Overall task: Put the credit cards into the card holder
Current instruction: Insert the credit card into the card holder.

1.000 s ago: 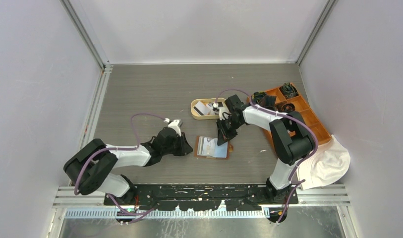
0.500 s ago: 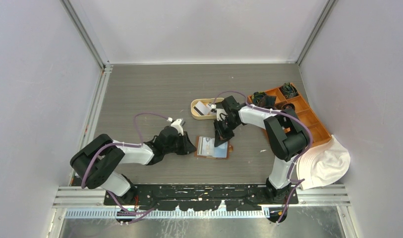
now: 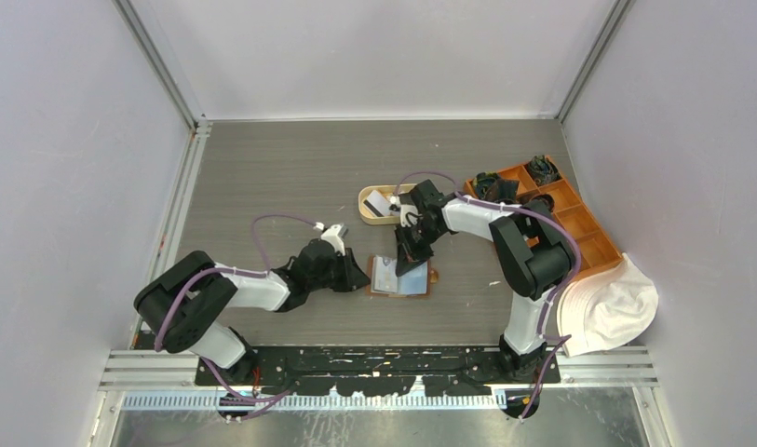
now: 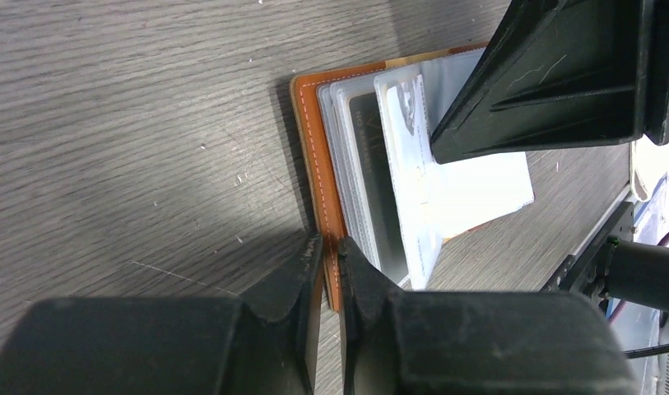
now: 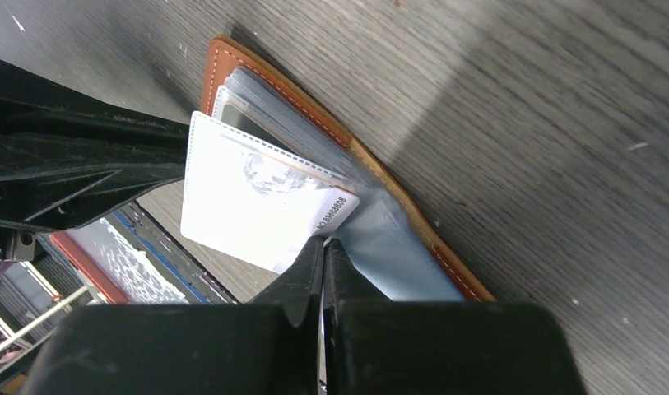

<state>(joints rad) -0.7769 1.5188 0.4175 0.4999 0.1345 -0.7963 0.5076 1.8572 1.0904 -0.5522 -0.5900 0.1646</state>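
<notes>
left hand [image 4: 331,247] clenched on wallet [image 4: 308,140] edge, to steady it | right hand [image 5: 324,245] pinches white card [image 5: 248,206], angling it into clear sleeve [image 5: 392,251]

The right end effector [image 3: 404,265] covers part of the card holder [image 3: 407,287], and the credit cards [image 3: 380,203] in the cream tray [image 3: 366,209] are too small to count. In the left wrist view it hides the upper part of the white card [image 4: 479,185]. The dark things [image 3: 491,184] in the orange box [image 3: 588,233] at the right edge of the table [image 3: 290,177] are too small to name.
</notes>
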